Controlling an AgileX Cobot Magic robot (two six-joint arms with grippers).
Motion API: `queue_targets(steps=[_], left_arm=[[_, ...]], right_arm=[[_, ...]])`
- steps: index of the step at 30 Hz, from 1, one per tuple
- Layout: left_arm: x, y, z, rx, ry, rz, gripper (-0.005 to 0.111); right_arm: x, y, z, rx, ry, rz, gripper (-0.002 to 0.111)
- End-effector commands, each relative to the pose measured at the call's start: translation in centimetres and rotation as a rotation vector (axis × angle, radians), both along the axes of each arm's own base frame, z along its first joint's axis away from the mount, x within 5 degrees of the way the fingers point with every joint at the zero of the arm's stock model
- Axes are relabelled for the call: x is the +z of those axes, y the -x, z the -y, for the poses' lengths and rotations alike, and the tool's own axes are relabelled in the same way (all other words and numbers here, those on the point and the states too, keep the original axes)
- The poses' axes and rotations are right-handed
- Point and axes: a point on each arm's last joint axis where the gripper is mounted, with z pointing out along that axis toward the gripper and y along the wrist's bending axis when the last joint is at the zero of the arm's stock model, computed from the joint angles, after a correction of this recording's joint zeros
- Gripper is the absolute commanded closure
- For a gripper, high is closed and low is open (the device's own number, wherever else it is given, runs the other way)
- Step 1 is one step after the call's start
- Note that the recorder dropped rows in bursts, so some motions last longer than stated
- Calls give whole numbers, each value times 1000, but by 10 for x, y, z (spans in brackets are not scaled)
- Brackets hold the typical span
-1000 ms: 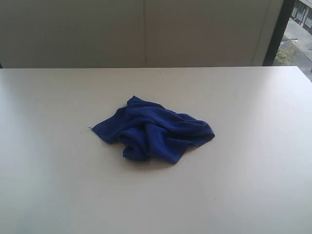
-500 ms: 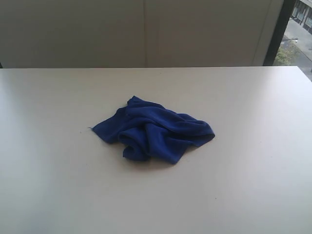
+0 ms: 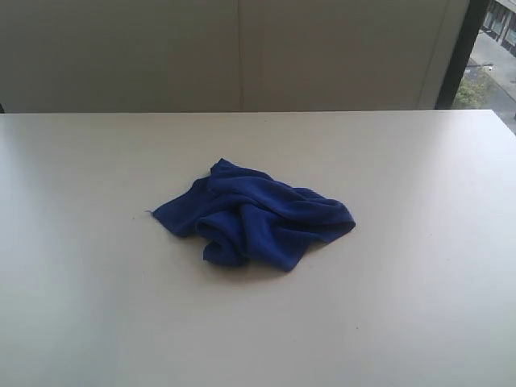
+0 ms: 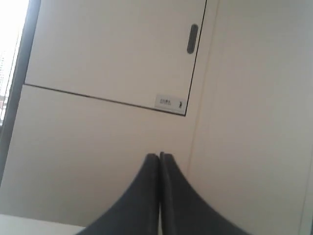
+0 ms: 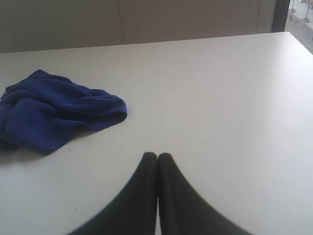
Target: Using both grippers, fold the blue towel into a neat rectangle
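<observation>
Blue towel (image 3: 254,216) lies crumpled on the white tabletop (image 3: 419,258). My left fingers (image 4: 151,166) and right fingers (image 5: 149,166) are closed, empty.

white table (image 3: 419,242), wall panels (image 4: 112,49), window (image 3: 492,56)

The exterior view looks down over the desk (image 3: 419,306); the lower right wrist view shares its blue towel (image 3: 254,216); the left wrist view faces wall panels (image 4: 112,54).

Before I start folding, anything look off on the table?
Only the blue towel: it lies crumpled in a bunched heap near the middle of the table, no edge laid flat. Nothing looks spilled or damaged. The left gripper and the right gripper are shut, neither touching it.
</observation>
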Motion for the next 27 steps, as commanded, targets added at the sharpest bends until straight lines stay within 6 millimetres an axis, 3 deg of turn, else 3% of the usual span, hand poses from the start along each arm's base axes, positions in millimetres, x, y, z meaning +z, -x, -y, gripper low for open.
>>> queue_targets(steps=[1,4,9,12,16,21,23,27], left_arm=[[11,-2,1,-7,9,29,107],[28,-12,4,-12,-59,-24,107],[40,-37,11,-27,-216,-292,107],[49,-62,12,-6,-313,-484,107],[55,-94,12,19,-385,-615,107],[40,-141,16,38,-509,-819,107],[23,-166,27,34,-587,-962,107],[-1,-192,63,-76,-735,-1098,107]], right_arm=[[4,-1,0,2,8,61,108],[5,-1,0,3,7,77,108],[8,-1,0,3,7,105,108],[10,-2,0,4,5,124,108],[11,-2,0,4,-1,144,108],[11,-2,0,4,-1,144,108],[13,-2,0,4,-3,159,108],[17,-2,-1,6,-6,210,108]])
